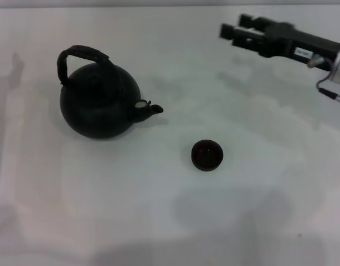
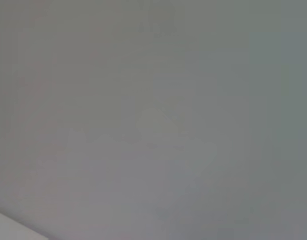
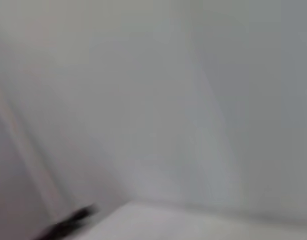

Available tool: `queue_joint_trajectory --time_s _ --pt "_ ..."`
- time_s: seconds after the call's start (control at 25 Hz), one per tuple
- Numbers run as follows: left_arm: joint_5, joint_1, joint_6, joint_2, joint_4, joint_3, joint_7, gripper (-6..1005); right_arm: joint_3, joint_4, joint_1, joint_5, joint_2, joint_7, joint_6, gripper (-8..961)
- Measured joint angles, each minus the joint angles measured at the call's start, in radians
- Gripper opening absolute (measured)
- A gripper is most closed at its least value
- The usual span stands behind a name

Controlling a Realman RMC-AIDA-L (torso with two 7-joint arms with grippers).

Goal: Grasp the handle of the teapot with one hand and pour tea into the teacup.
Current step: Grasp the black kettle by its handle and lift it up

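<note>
The matte black teapot [image 1: 101,102] stands upright on the white table at the left of the head view. Its arched, textured handle [image 1: 81,55] rises over the top, and its short spout [image 1: 150,110] points right toward the teacup. The tiny dark teacup [image 1: 207,155] sits upright right of the spout and nearer to me, apart from the pot. My right gripper [image 1: 235,26] hovers at the far right, well away from both, its fingers apart and empty. My left gripper is out of view. The left wrist view shows only a blank pale surface.
The white table [image 1: 170,221] spreads around the teapot and the teacup with nothing else standing on it. The right arm's silver wrist and cable [image 1: 333,69] reach in from the right edge. A blurred dark streak [image 3: 68,227] shows in the right wrist view; I cannot tell what it is.
</note>
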Motion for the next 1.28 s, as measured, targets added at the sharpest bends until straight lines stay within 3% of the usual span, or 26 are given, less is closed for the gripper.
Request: queue_joint_trajectory --time_s 0.16,0.32,0.44,0.52,0.8,0.84,0.96,1.04,1.12,1.28 --pt "0.011 0.009 -0.019 0.0 0.016 0.008 0.003 891 -0.088 0.088 -0.026 0.287 0.002 -0.384 -0.167 835" --pt "0.052 0.018 -0.067 0.0 0.025 0.009 0.003 891 -0.196 0.208 -0.003 0.636 0.002 -0.757 -0.255 834" --pt "0.064 0.043 -0.059 -0.001 0.042 0.009 0.002 891 -0.257 0.239 0.013 0.855 0.002 -0.922 -0.339 833" --pt "0.069 0.075 -0.039 0.0 0.067 0.009 0.002 891 -0.249 0.235 0.019 0.917 0.002 -0.967 -0.394 832" --pt "0.196 0.236 0.212 -0.001 0.08 0.009 0.004 889 -0.047 0.254 0.051 0.93 0.002 -0.984 -0.418 828" --pt "0.196 0.236 0.212 -0.001 0.08 0.009 0.004 889 -0.02 0.254 0.052 0.93 0.002 -0.986 -0.414 827" --pt "0.325 0.302 0.348 0.0 0.067 0.009 0.013 888 0.033 0.254 0.054 0.931 0.002 -0.989 -0.409 825" --pt "0.367 0.311 0.379 0.001 0.058 0.01 0.021 888 0.046 0.254 0.057 0.932 -0.001 -0.992 -0.409 825" --pt "0.508 0.328 0.461 0.002 0.027 0.012 0.063 887 0.047 0.251 0.065 0.932 -0.003 -0.994 -0.409 826" --pt "0.583 0.322 0.472 0.0 0.023 0.012 0.141 886 0.048 0.244 0.085 0.932 -0.001 -0.999 -0.409 826"
